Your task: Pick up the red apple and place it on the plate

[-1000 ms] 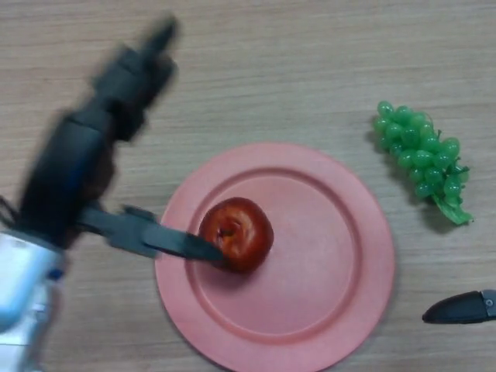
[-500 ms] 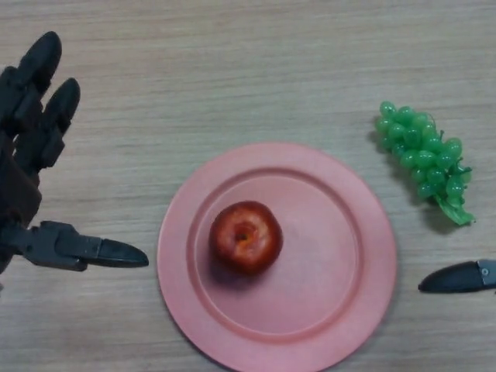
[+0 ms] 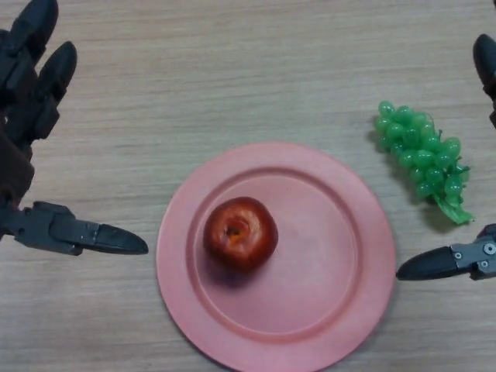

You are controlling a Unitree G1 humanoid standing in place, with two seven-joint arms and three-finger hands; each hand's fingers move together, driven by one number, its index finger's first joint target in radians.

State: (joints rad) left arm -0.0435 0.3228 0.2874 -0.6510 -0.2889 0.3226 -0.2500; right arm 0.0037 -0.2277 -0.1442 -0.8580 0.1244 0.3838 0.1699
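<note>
A red apple (image 3: 240, 234) sits upright on a pink plate (image 3: 325, 294), left of the plate's middle. My left hand (image 3: 23, 139) is at the left edge, open, fingers straight and pointing away, thumb pointing toward the plate; it is apart from the apple and holds nothing. My right hand (image 3: 449, 262) shows at the right edge: its thumb points toward the plate's right rim and a fingertip shows at the upper right corner. It is open and empty.
A bunch of green grapes (image 3: 418, 155) lies on the wooden table (image 3: 232, 70) to the right of the plate, between the parts of my right hand.
My left hand let go of the apple and drew back to the left. The apple rocked slightly on the plate. My right hand has come further into view from the right.
</note>
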